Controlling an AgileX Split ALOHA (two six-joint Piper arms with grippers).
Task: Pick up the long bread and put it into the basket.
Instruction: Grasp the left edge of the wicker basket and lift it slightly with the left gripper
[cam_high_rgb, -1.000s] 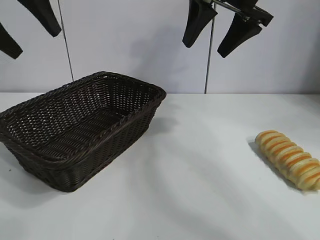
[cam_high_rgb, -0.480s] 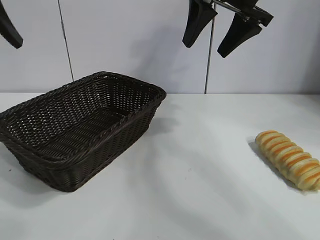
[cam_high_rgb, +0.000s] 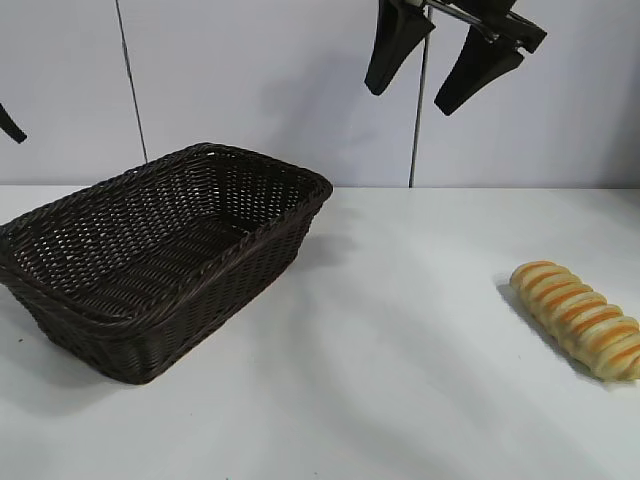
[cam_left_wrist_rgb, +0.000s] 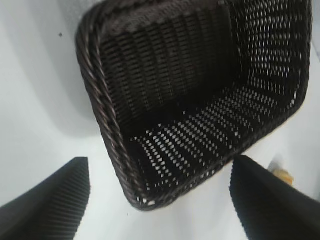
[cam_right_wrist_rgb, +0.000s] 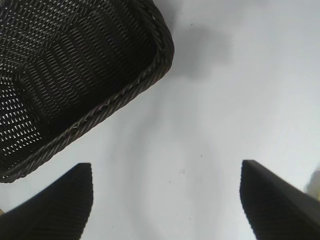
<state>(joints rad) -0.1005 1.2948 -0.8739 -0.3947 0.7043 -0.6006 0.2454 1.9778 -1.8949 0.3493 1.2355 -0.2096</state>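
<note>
The left gripper, jaws wide and empty, has slipped toward nine o'clock (probably moving in to the basket's left rim), leaving the long bread at four o'clock to the wide-open right gripper; the basket sits empty.

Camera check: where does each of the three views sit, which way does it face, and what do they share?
Exterior: low at the table edge, facing the wall; basket, long bread, right pincer open up top.
Left wrist: above the basket, looking down; own left pincer open.
Right wrist: over bare table beside the basket, looking down; own right pincer.
Shared: the basket shows in all three.
</note>
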